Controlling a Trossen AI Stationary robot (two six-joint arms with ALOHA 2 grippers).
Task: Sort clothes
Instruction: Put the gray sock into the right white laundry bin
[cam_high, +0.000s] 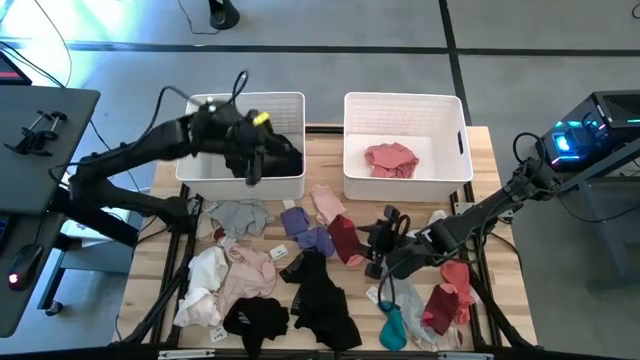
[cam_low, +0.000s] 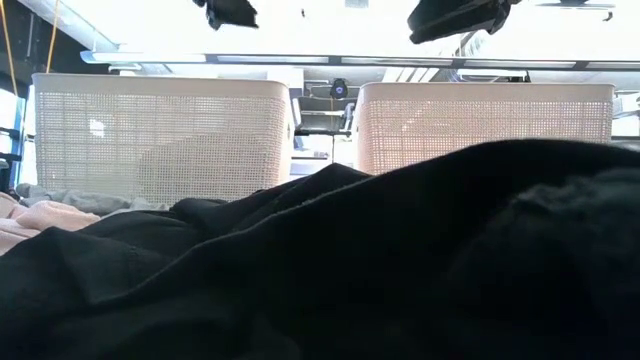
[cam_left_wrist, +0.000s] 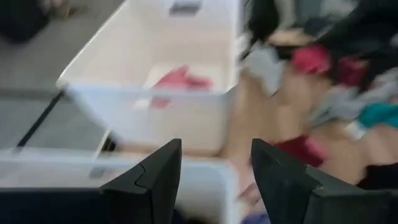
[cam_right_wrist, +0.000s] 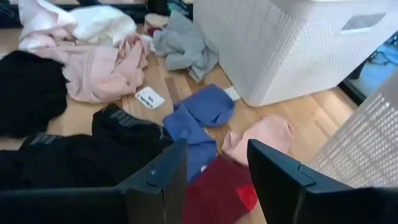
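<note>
Over left bin (cam_high: 205, 168), open left end effector (cam_high: 250, 160), dark garment (cam_high: 280, 158) below

The brand name PUMA can be read on the black garment; a small white tag (cam_right_wrist: 149, 98) lying on the bench (cam_right_wrist: 311, 118) beside the pink garment (cam_right_wrist: 99, 71) carries dark marks too small to make out

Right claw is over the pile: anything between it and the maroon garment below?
Nothing visible. The open right claw hangs just above the soft maroon fabric garment, with the blue garment and pale pink garment lying beside it, not over it.
</note>
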